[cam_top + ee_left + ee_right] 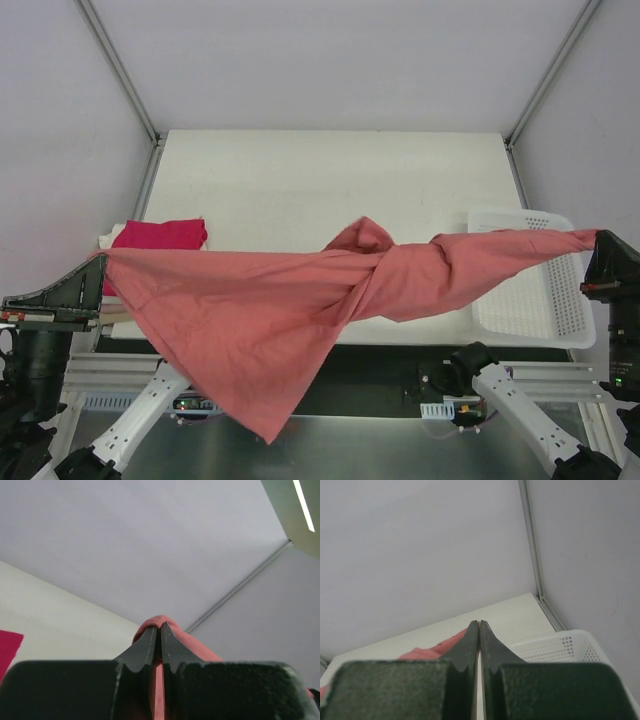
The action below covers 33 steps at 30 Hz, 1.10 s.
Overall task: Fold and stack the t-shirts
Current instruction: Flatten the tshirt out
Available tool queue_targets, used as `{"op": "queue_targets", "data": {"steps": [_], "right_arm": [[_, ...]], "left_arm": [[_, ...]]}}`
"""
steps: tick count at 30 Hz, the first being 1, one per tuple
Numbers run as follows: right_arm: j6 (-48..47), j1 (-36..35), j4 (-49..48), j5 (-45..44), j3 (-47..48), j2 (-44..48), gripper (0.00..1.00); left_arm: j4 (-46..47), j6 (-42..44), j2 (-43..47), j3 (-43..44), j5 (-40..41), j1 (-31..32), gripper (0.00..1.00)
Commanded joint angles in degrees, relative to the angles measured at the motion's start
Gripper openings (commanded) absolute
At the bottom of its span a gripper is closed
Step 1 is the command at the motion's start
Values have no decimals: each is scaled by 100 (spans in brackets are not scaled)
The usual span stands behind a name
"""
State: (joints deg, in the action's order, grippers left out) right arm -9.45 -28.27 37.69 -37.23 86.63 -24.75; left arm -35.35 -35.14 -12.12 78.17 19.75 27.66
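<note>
The salmon t-shirt [260, 300] hangs stretched between my two grippers above the near edge of the table, twisted near its middle, with a corner drooping below the table edge. My left gripper [98, 258] is shut on its left end; the cloth bulges over the fingertips in the left wrist view [159, 625]. My right gripper [598, 236] is shut on its right end; salmon cloth shows left of the fingers in the right wrist view [479, 624]. The magenta-red folded t-shirt [160, 234] lies at the table's left on a cream folded one [108, 238].
A white plastic mesh basket [530, 290] stands at the table's right, under the shirt's right end; it also shows in the right wrist view [555, 647]. The white table [330, 180] stretches behind. Grey walls enclose the back and sides.
</note>
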Motion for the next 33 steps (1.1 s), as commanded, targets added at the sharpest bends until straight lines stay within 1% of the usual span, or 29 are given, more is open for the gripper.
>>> {"op": "queue_targets", "data": {"steps": [1,2,3,6,8,9,10,12,13,15,16,17,18,19,20,21,22,23,24,25,26,27,28,29,30,31,32,33], "right_arm": [[-267,-55,-87,-820,-14,-100,1],[-276,-64,-87,-873,-41,-178,1],[-268,-73,-95,-986,-76,-222,1],[-180,-91,-95,-970,-313,-468,1],[-83,-99,-104,-1040,-524,-757,1],[-74,-91,-148,-1084,-629,-855,1],[-57,-91,-261,-1136,-847,-951,1],[-22,-82,-411,-1268,-1129,-1241,1],[13,-73,-525,-1295,-1270,-1434,1],[145,49,-648,-1147,-1675,-1672,1],[189,137,-780,-1033,-1789,-2004,1],[311,233,-824,-779,-1938,-2216,0],[382,565,-886,-594,-2000,-2444,1],[452,777,-1008,-392,-2036,-2960,1],[627,979,-1088,62,-2088,-3252,1],[690,1390,-1158,293,-2063,-3542,1],[743,1551,-1272,522,-2028,-4163,1],[778,1657,-1343,707,-1932,-4474,1],[691,1745,-1413,726,-1739,-4773,1],[603,1755,-1536,735,-1581,-5333,0],[550,1772,-1554,665,-1414,-5608,1],[454,1773,-1572,639,-1038,-5872,1],[410,1790,-1563,630,-851,-6379,1],[366,1807,-1554,603,-676,-6619,1],[322,1816,-1476,595,-456,-6848,4],[260,1816,-1388,586,-54,-7268,13],[242,1825,-1283,568,185,-7454,20],[242,1825,-969,551,396,-7752,29]], "left_arm": [[-243,-28,-97,58,1118,-50,0],[-305,-81,-202,-3,1354,-41,0],[-323,-81,-264,-47,1443,-41,0],[-332,-186,-615,-311,1716,-41,0],[-332,-230,-1037,-513,1830,-41,0],[-332,-257,-1203,-574,2022,-41,0],[-332,-309,-1553,-714,2103,-41,0],[-314,-388,-1924,-855,2304,-41,0],[-262,-467,-2317,-1004,2349,-41,0],[9,-485,-2750,-1181,2402,-50,0],[159,-416,-3248,-1321,2359,-76,0],[308,-380,-3531,-1366,2280,-111,0],[562,-302,-4143,-1375,2105,-329,0],[695,-275,-4489,-1323,1668,-479,0],[844,-248,-4831,-1279,1412,-637,0],[1150,-179,-5557,-1139,1209,-978,0],[1301,-117,-5938,-1033,859,-1104,0],[1390,-64,-6325,-875,690,-1227,0],[1426,41,-7121,-404,514,-1385,0],[1426,120,-7529,-121,312,-1438,0],[1426,217,-7916,187,58,-1456,0],[1426,366,-8607,755,-49,-1465,2],[1400,454,-8927,1039,-163,-1465,6],[1400,516,-9192,1277,-417,-1474,15],[1391,603,-9612,1671,-515,-1465,38],[1373,622,-9755,1814,-568,-1465,52],[1347,631,-9861,1903,-647,-1465,65],[1347,639,-9914,1947,-682,-1465,74]]}}
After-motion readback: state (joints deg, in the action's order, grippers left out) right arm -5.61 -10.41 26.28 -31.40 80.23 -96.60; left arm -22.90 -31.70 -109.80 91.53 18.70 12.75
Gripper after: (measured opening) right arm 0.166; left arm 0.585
